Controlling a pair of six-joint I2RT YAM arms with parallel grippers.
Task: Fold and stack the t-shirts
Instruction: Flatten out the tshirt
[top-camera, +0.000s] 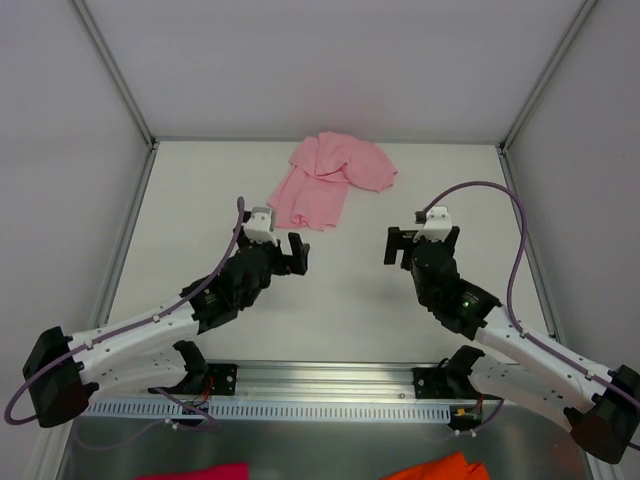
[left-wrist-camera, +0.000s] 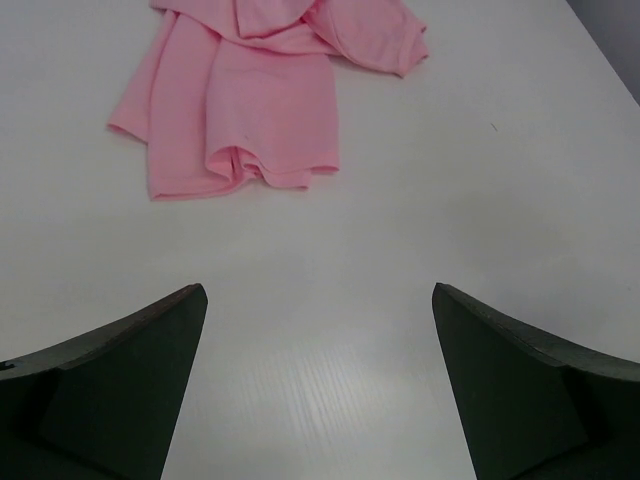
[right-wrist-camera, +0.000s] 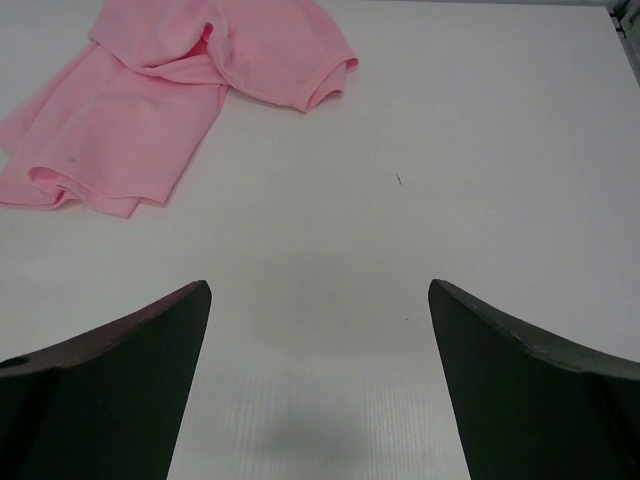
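The light pink t-shirt (top-camera: 328, 180) lies crumpled and partly folded over itself at the back middle of the white table (top-camera: 350, 310). It also shows in the left wrist view (left-wrist-camera: 245, 110) and the right wrist view (right-wrist-camera: 150, 110). My left gripper (top-camera: 283, 248) is open and empty, just in front of the shirt's near hem; in its own view (left-wrist-camera: 320, 300) only bare table lies between the fingers. My right gripper (top-camera: 422, 243) is open and empty, to the right of and nearer than the shirt, over bare table (right-wrist-camera: 320, 295). No neck label shows.
Grey walls with metal corner posts (top-camera: 120, 80) close in the table at the back and both sides. A metal rail (top-camera: 320, 385) with the arm bases runs along the near edge. A magenta cloth scrap (top-camera: 200, 471) and an orange cloth scrap (top-camera: 440, 467) lie below it.
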